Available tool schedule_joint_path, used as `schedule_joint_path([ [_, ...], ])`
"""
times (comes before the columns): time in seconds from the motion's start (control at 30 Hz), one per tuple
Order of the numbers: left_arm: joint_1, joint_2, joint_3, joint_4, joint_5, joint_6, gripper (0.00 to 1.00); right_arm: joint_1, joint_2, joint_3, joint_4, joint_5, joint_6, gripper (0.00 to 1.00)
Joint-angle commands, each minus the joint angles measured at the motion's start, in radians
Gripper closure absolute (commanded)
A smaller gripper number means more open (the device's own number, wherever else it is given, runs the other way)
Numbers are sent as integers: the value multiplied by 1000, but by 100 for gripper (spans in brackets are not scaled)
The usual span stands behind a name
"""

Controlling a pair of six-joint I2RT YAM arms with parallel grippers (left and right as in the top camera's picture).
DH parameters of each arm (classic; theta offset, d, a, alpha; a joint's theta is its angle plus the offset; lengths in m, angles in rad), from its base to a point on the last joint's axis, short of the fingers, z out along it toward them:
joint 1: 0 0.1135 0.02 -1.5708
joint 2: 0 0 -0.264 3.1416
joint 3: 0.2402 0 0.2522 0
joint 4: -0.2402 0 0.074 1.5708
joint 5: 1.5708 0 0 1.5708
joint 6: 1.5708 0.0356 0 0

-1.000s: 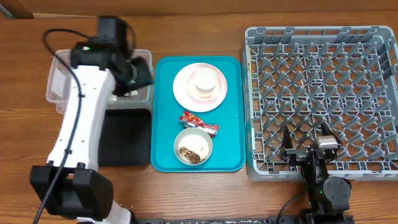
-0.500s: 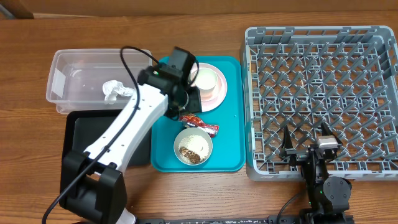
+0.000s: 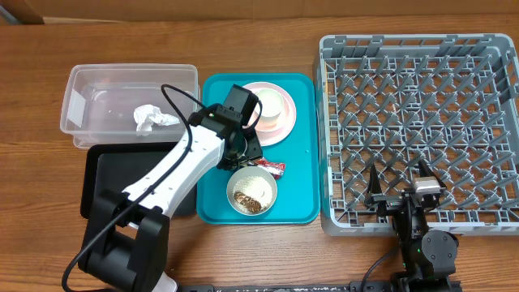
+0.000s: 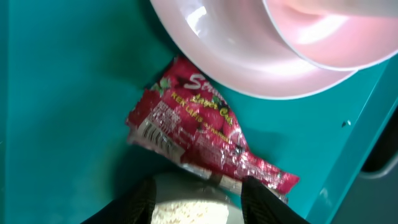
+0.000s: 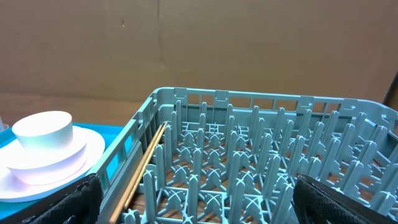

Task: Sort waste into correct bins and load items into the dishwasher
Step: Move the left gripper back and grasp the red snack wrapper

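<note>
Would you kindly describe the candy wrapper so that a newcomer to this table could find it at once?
Start at the teal tray beside the grey rack. On it, between the pink plate and the white bowl of scraps, lies the wrapper: the only red, crinkled, printed thing there.

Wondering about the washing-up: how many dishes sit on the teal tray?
4: a round pale pink-white plate at the teal tray's far end, a pink bowl on it, a small white cup in that bowl, and a small white bowl at the near end. The arm may hide others.
</note>
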Motion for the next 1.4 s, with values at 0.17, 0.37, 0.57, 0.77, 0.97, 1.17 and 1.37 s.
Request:
schedule_joint_path([
  [0.17, -2, -8, -87, 94, -27, -55, 55, 6, -12, -11, 5, -2, 0, 0],
  [0.37, -2, -7, -109, 101, -57, -56, 56, 6, -12, -11, 5, -2, 0, 0],
  [0.57, -2, -7, -156, 152, -57, -74, 60, 6, -12, -11, 5, -2, 0, 0],
  [0.77, -2, -7, -174, 207, -56, -74, 62, 6, -12, -11, 5, -2, 0, 0],
  [0.97, -2, -7, -174, 214, -56, -74, 59, 6, -12, -11, 5, -2, 0, 0],
  [1.17, -2, -7, -174, 211, -55, -74, 65, 6, -12, -11, 5, -2, 0, 0],
  [1.37, -2, -7, -174, 211, -57, -74, 59, 6, -12, -11, 5, -2, 0, 0],
])
